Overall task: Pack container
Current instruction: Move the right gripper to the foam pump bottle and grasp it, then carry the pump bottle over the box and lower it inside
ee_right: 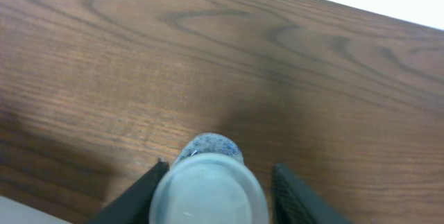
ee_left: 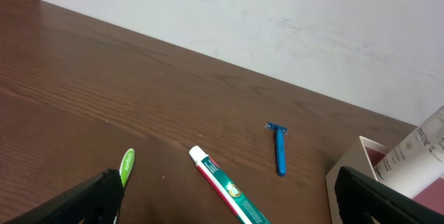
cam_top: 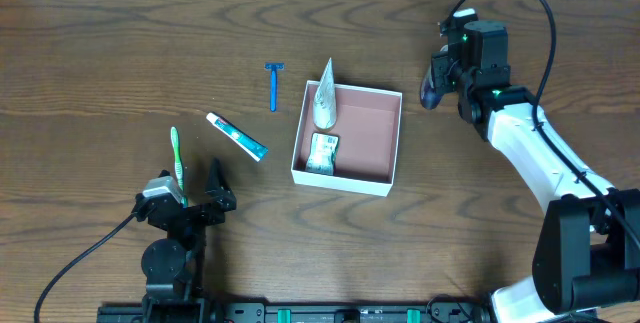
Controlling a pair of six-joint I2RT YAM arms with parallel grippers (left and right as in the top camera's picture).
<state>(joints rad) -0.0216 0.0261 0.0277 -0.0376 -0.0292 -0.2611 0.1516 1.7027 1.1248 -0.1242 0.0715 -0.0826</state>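
The container (cam_top: pixel 372 131), a square white box with a pinkish inside, sits mid-table. It holds a white tube (cam_top: pixel 324 105) leaning on its far left corner and a small green-white packet (cam_top: pixel 322 152). To its left on the table lie a blue razor (cam_top: pixel 273 85), a toothpaste tube (cam_top: pixel 237 136) and a green toothbrush (cam_top: pixel 178 161). My left gripper (cam_top: pixel 192 193) is open and empty at the near end of the toothbrush. My right gripper (cam_top: pixel 432 88) is right of the container, shut on a small bottle (ee_right: pixel 208 189) with a clear cap and bluish contents.
In the left wrist view I see the razor (ee_left: pixel 279 149), the toothpaste tube (ee_left: pixel 225 186), the toothbrush tip (ee_left: pixel 127 166), the container's corner (ee_left: pixel 347 179) and the white tube (ee_left: pixel 416 156). A pale wall runs behind the table's far edge. Black cables trail from both arms.
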